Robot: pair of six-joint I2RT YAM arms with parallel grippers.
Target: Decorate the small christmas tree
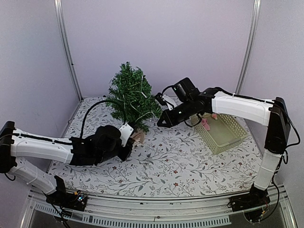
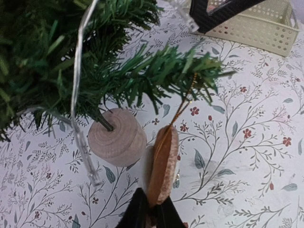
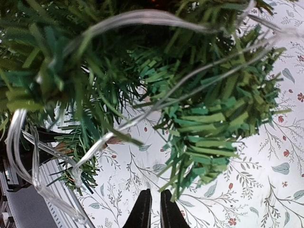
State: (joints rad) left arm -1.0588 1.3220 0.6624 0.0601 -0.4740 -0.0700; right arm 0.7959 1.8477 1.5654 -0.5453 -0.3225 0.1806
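Observation:
The small christmas tree (image 1: 129,95) stands at the back left of the table on its pale round base (image 2: 116,137). A clear light string (image 3: 142,19) runs through its branches. A flat brown ornament (image 2: 164,161) hangs by a gold thread from a low branch (image 2: 175,71), beside the base. My left gripper (image 2: 151,211) is low at the tree's foot (image 1: 129,142), shut on the ornament's lower edge. My right gripper (image 3: 151,209) hovers at the tree's right side (image 1: 161,121), under a branch tip. Its fingers are a narrow slit apart with nothing between them.
A cream plastic basket (image 1: 223,130) sits at the right, with something pink (image 1: 205,124) in it. The floral tablecloth (image 1: 180,161) covers the table. Grey walls with metal posts close in the back and sides.

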